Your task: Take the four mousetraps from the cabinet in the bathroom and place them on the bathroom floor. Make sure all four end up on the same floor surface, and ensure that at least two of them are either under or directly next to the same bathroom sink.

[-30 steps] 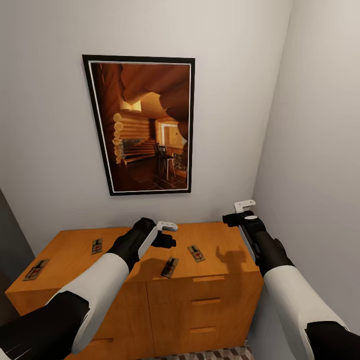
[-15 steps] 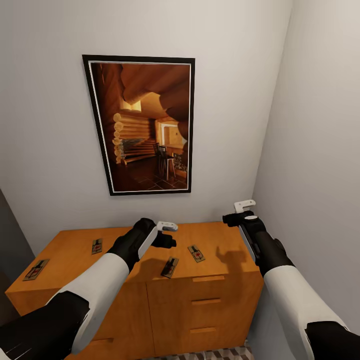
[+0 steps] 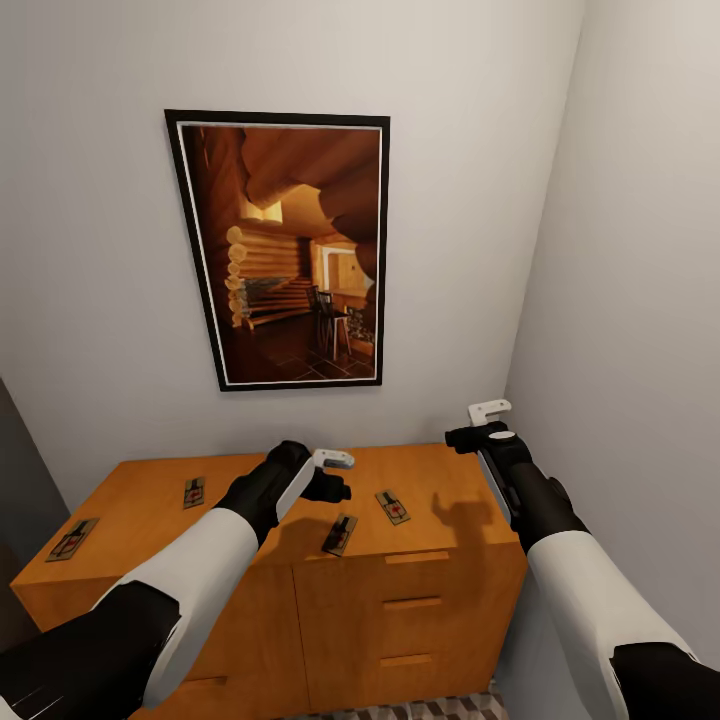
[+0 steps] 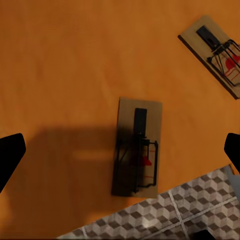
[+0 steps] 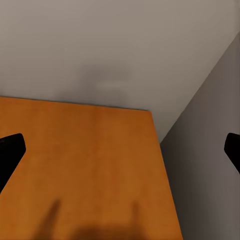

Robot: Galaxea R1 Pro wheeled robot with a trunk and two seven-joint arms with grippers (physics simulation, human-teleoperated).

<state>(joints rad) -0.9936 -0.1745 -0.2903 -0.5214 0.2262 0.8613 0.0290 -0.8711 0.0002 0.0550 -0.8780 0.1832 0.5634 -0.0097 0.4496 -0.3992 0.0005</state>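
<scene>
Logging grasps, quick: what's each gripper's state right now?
Left gripper: open, empty, above a mousetrap.
Right gripper: open, empty.

My head camera looks forward and down from above both arms at the cabinet (image 3: 150, 500) and the wall behind it. My left wrist camera points straight down, close over the cabinet top, onto the front-edge mousetrap (image 4: 137, 147) that the head view (image 3: 340, 534) shares. My right wrist camera faces the cabinet's back right corner, near the wall (image 5: 120, 45).

Open air above cabinet (image 3: 150, 505); wall (image 3: 640, 300) rightward.
</scene>
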